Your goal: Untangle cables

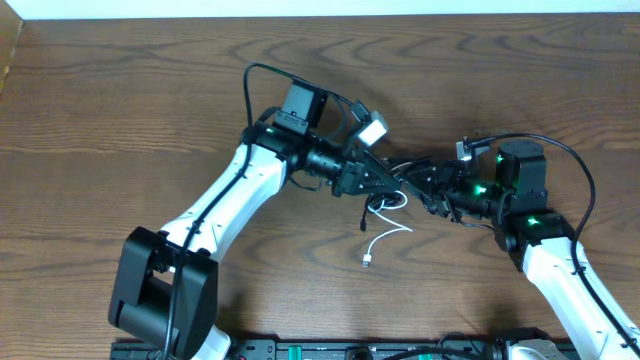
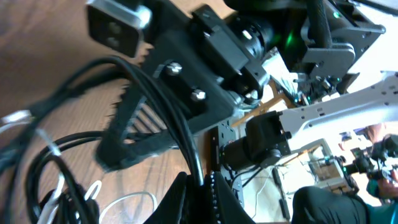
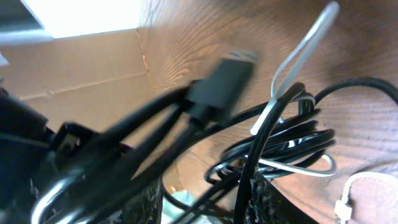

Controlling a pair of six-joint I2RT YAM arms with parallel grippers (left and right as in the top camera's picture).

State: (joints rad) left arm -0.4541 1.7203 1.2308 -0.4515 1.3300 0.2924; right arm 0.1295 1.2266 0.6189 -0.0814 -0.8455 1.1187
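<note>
Table (image 1: pixel 120 120): brown wood grain, matte. Far edge runs along the top of the overhead view with a white strip (image 1: pixel 300 8) beyond it; the left edge cuts the top-left corner. Base rail (image 1: pixel 350 350) lies along the near edge. Open wood lies wide to the left and along the far side, and a smaller patch to the right of the right arm. The work is crowded into the centre-right, where both arms meet nose to nose. Left gripper (image 1: pixel 383 180) and right gripper (image 1: pixel 432 192) sit near each other, with the black cable (image 1: pixel 408 168) bunched in loops between and under them. Left wrist view: black strands run up between two dark fingers at the bottom edge, but blur hides whether they pinch, so I cannot tell. Right wrist view: several black loops cross the foreground in front of the fingers, and their state cannot be told either. A blurred black plug (image 3: pixel 221 84) hangs above the wood in that view. The white cable (image 1: pixel 390 237) threads through the black loops, then trails toward the near side onto bare wood, ending in a white plug (image 1: pixel 367 263) clear of both grippers. Beyond the table edge, the right wrist view shows a tan cardboard panel (image 3: pixel 93 68); the left wrist view shows cluttered equipment.
</note>
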